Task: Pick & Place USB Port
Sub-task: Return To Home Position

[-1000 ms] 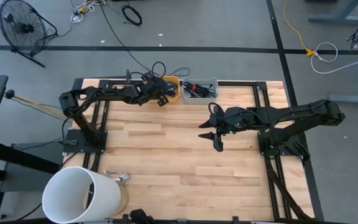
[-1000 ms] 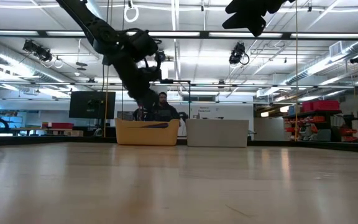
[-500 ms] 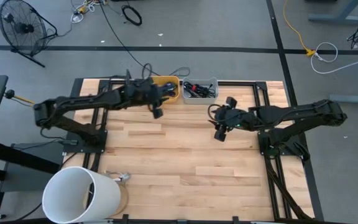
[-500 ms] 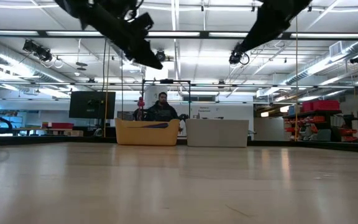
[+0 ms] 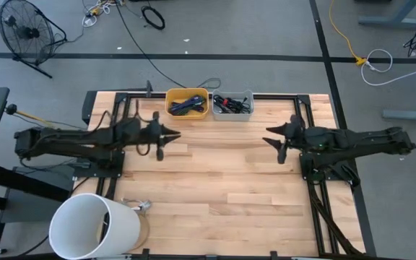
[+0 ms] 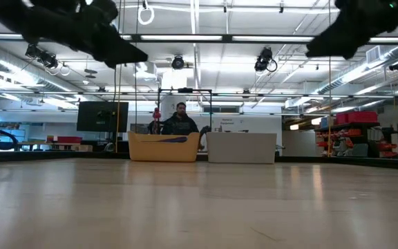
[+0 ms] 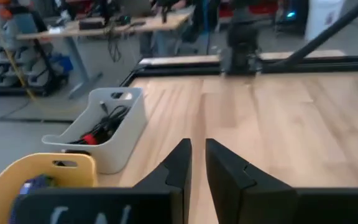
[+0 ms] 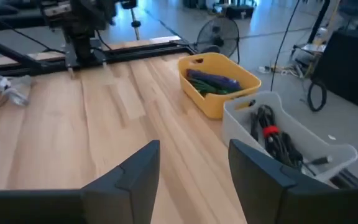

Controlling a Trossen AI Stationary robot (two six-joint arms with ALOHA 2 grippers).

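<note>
Two dark arms stretch high over the pale plank table. At its far edge sit a rounded yellow bin of blue-violet USB parts and a grey-white bin of tangled black cables. The left gripper shows fingers nearly together — holding nothing. The right gripper is about half open, also empty.

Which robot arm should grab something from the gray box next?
Probably the right. The right gripper is open and empty, and the gray bin sits a little nearer its side. The left gripper is nearly shut and closer to the yellow bin.
</note>
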